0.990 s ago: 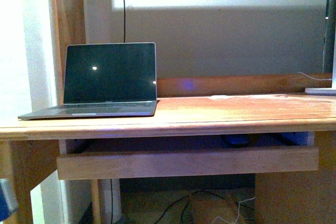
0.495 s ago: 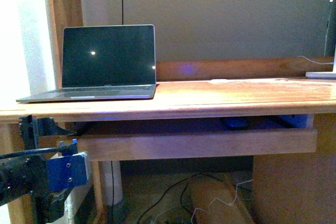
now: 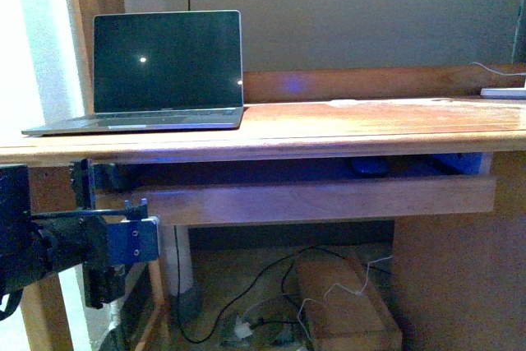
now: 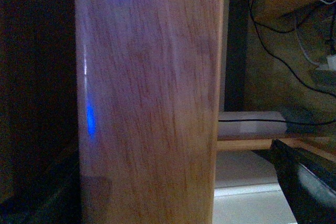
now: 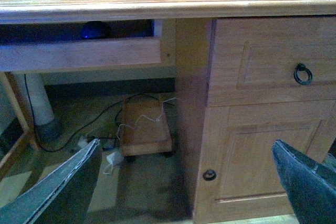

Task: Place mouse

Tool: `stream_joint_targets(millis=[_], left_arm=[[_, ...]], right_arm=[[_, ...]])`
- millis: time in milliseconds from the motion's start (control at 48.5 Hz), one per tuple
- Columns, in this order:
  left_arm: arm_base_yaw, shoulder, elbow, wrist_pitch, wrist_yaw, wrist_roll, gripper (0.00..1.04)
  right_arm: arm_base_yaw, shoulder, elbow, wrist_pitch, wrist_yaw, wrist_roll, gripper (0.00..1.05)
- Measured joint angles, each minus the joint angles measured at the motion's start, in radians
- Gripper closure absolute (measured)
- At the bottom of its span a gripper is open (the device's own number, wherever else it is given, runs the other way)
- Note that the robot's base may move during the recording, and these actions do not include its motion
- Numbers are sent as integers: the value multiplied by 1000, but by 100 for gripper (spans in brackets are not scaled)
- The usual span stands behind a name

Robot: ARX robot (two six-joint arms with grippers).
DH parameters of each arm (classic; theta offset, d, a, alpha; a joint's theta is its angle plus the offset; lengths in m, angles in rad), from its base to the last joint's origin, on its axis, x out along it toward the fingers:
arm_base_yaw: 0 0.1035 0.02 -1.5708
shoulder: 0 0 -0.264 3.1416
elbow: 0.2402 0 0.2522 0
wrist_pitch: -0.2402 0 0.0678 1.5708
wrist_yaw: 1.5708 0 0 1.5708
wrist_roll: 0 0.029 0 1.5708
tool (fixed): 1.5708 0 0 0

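Observation:
The mouse [image 3: 370,167] is a small dark oval lying in the pull-out tray [image 3: 329,200] under the desk top, right of the middle. It also shows in the right wrist view [image 5: 95,30], far off at the upper left. My left gripper [image 3: 123,228] is open at the tray's left end, turned on its side. In the left wrist view the tray's front board [image 4: 152,98] fills the space between its jaws [image 4: 173,203], with one finger [image 4: 307,182] showing. My right gripper [image 5: 186,192] is open and empty, low in front of the desk's cabinet.
An open laptop [image 3: 156,71] stands on the desk top [image 3: 370,125] at the left. A cabinet with a drawer ring pull [image 5: 303,74] and a door [image 5: 262,161] is at the right. A wooden box [image 3: 345,302] and cables [image 3: 246,293] lie on the floor.
My left arm has come into the front view from the lower left and risen to the tray's left end. The whole scene has shifted up in the picture.

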Motion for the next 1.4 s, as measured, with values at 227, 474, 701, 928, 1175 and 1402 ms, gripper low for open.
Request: stream_joint_targets(millis=[227, 474, 701, 928, 1175, 1402], left_arm=[[2, -26, -3, -135, -59, -36, 8], [-8, -187, -67, -507, -29, -250, 7], [0, -377, -215, -682, 184, -481, 7], [-44, -521, -357, -624, 312, -814, 7], [-156, -724, -491, -400, 212, -1410, 8], [-237, -1101, -607, -397, -108, -1839, 10]], right_arm=[[0, 0, 0, 0, 0, 0, 7], [0, 0, 0, 0, 0, 0, 7], [0, 0, 0, 0, 0, 0, 7], [0, 0, 0, 0, 1, 0, 7], [0, 0, 0, 0, 0, 0, 7], [0, 0, 0, 0, 0, 0, 7]])
